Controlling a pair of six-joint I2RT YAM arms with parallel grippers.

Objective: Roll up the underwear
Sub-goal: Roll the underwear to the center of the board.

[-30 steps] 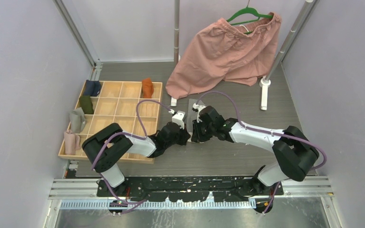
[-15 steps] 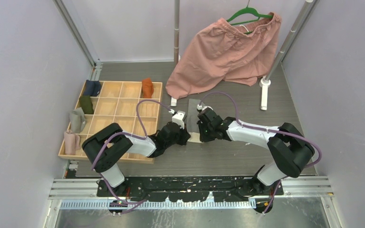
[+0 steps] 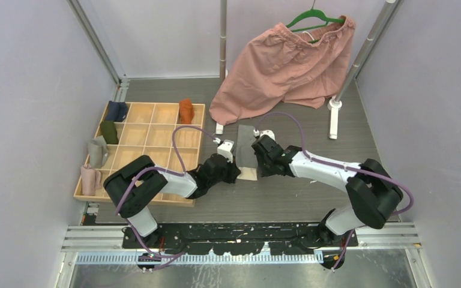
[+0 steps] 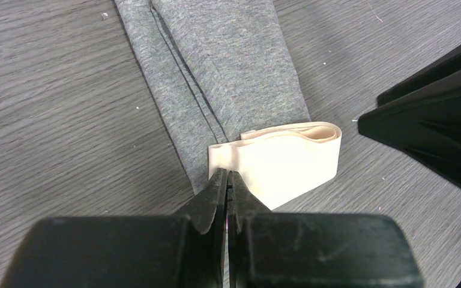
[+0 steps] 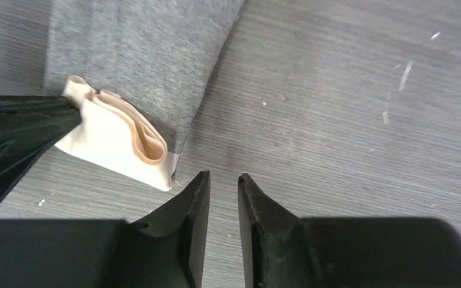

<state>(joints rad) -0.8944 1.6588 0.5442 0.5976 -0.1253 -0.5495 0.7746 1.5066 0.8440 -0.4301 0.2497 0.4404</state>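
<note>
Detail from wrist views: left claw (image 4: pixel 227 177) tight on cream band (image 4: pixel 288 159) of grey underwear (image 4: pixel 228 72); right claw (image 5: pixel 223 180) narrowly parted, empty.

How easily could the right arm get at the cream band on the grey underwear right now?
Probably easily. The right gripper is empty and slightly open, just beside one corner of the folded cream band, with only bare table between them. The left gripper, shut at the band's other end, leaves this side free.

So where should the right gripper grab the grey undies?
Probably the free right corner of the cream waistband, with the right gripper coming in from its own side. The grey underwear lies flat, but that folded band stands up thick, and the left gripper holds the other corner.
</note>
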